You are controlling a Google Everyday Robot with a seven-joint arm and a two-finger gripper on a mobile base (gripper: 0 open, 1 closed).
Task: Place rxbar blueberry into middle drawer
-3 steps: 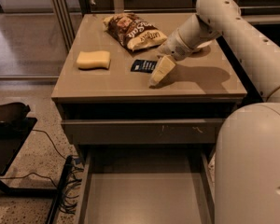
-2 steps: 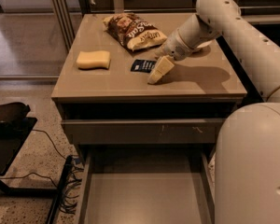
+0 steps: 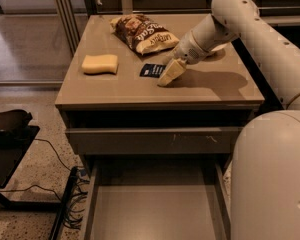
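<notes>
The rxbar blueberry [image 3: 150, 70], a small dark navy wrapper with white print, lies flat on the cabinet top [image 3: 210, 91], near its middle. My gripper [image 3: 169, 75] reaches in from the right and points down to the cabinet top at the bar's right end, covering that end. The middle drawer [image 3: 91, 204] is pulled out at the bottom of the view, below the cabinet front, with a bare grey floor. The bar is on the top, not in the drawer.
A brown-and-cream chip bag [image 3: 141, 32] lies at the back of the top. A yellow sponge [image 3: 100, 63] lies at the left. A shut drawer with a scuffed front panel [image 3: 155, 140] sits above the open one. My arm [image 3: 250, 29] and base [image 3: 270, 179] fill the right side. Cables [image 3: 65, 204] lie on the floor at left.
</notes>
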